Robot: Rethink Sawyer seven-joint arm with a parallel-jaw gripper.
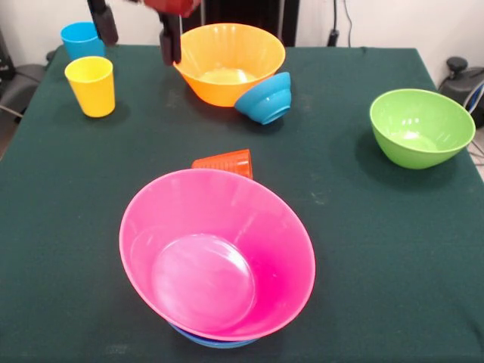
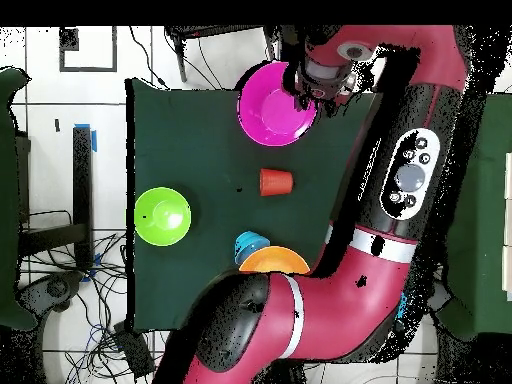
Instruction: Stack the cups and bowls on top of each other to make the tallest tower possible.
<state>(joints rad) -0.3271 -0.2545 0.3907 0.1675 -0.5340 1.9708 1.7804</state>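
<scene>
The tower is a big pink bowl [image 1: 218, 253] nested over blue bowls whose rim [image 1: 212, 340] peeks out beneath, at the table's near middle. Just behind it lies an orange-red ribbed cup [image 1: 224, 162]. A sky blue cup [image 1: 82, 39] and a yellow cup [image 1: 91, 85] stand at the far left. A small blue bowl [image 1: 266, 98] leans against the large yellow-orange bowl [image 1: 229, 63]. The green bowl [image 1: 420, 126] sits at the right. My gripper [image 1: 136, 30] hangs open at the top edge, holding nothing. From overhead, the pink bowl [image 2: 277, 103] lies beside the arm's wrist [image 2: 335, 62].
In the overhead view the arm [image 2: 400, 180] covers the table's right side and hides the blue and yellow cups. The orange-red cup [image 2: 275, 181], green bowl [image 2: 163, 216], small blue bowl [image 2: 250, 245] and yellow-orange bowl [image 2: 272, 262] show there. Dark green cloth [image 1: 355, 249] covers the table.
</scene>
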